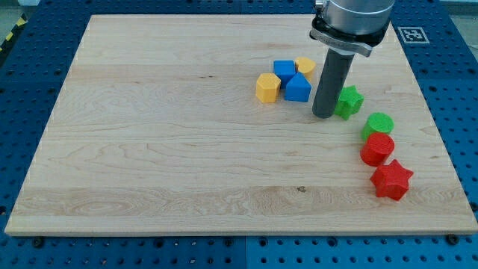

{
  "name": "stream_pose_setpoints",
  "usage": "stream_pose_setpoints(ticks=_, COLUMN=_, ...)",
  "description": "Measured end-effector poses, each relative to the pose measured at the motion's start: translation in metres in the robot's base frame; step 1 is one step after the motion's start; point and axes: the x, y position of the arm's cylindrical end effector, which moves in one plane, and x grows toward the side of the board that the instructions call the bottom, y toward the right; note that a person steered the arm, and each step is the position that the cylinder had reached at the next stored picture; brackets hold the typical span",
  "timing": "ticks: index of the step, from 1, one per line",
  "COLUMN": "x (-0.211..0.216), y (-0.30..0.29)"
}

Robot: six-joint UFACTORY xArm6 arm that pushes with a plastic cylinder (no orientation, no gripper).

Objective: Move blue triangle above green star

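The blue triangle (pixel 298 88) lies right of the board's centre, in a tight cluster with a blue cube (pixel 284 69), a yellow hexagon (pixel 267 87) and another yellow block (pixel 305 66). The green star (pixel 349 101) lies to its right. My tip (pixel 324 115) stands on the board between the two, just right of and slightly below the blue triangle, close against the green star's left side. The rod hides part of the green star's left edge.
A green round block (pixel 379 124), a red round block (pixel 377 149) and a red star (pixel 391 180) run in a line down the view's right side toward the wooden board's (pixel 164 134) right edge.
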Motion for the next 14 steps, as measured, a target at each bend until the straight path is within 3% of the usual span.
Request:
stream_pose_setpoints(ticks=3, x=0.000, y=0.037)
stream_pose_setpoints(ticks=4, x=0.000, y=0.011)
stream_pose_setpoints(ticks=5, x=0.000, y=-0.055)
stream_pose_setpoints(ticks=8, x=-0.045, y=-0.064)
stream_pose_setpoints(ticks=9, x=-0.063, y=-0.052)
stream_pose_setpoints(ticks=12, x=-0.048, y=0.003)
stream_pose_setpoints(ticks=14, x=-0.075, y=0.062)
